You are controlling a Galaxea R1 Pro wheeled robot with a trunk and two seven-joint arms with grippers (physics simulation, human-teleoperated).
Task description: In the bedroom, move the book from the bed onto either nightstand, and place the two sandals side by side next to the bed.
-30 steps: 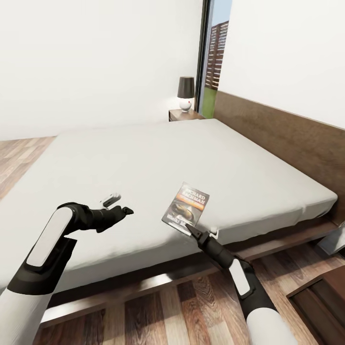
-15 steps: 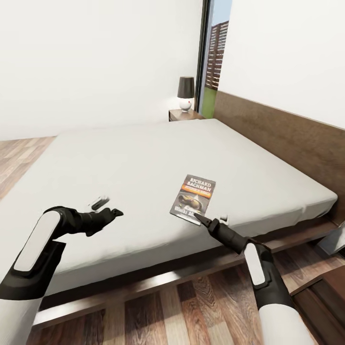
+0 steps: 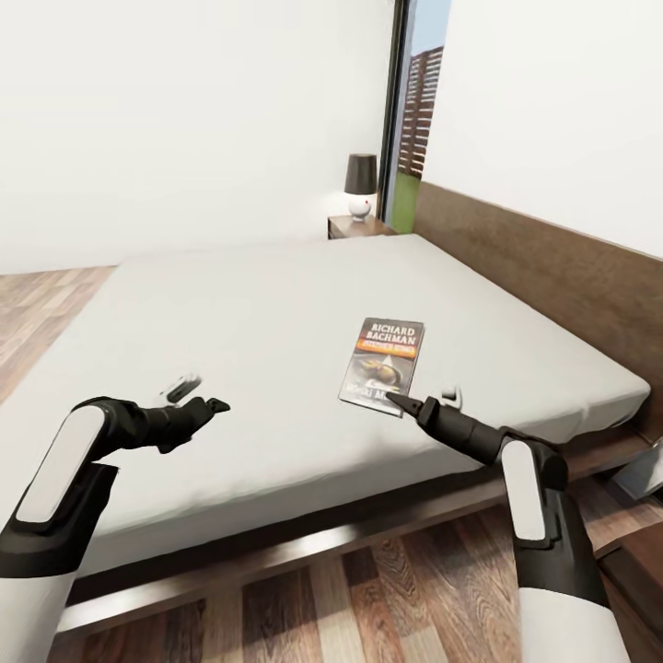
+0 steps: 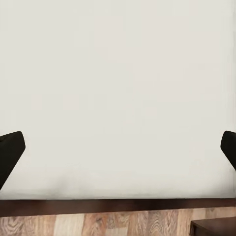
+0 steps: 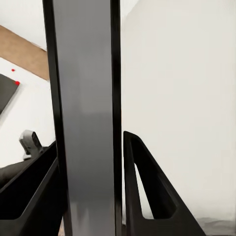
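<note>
The book (image 3: 385, 362), dark-covered with white "RICHARD BACHMAN" lettering, hangs just over the near right part of the bed's pale mattress (image 3: 258, 304). My right gripper (image 3: 421, 400) is shut on its near corner. In the right wrist view the book (image 5: 86, 123) stands edge-on between the fingers (image 5: 142, 187). My left gripper (image 3: 198, 394) hovers open over the near left of the mattress, its fingertips (image 4: 10, 150) wide apart. A nightstand (image 3: 354, 226) with a dark-shaded lamp (image 3: 360, 182) stands at the bed's far corner. The sandals are out of view.
A tall wooden headboard (image 3: 552, 276) runs along the right side of the bed. A dark-framed window (image 3: 419, 110) sits behind the nightstand. Wood-plank floor (image 3: 368, 589) lies in front of the bed frame, with a dark wooden piece (image 3: 640, 562) at the lower right.
My right gripper has carried the book to the right over the mattress, and the book now sits flatter. My left arm has drawn back to the left and lower. The view has shifted slightly.
</note>
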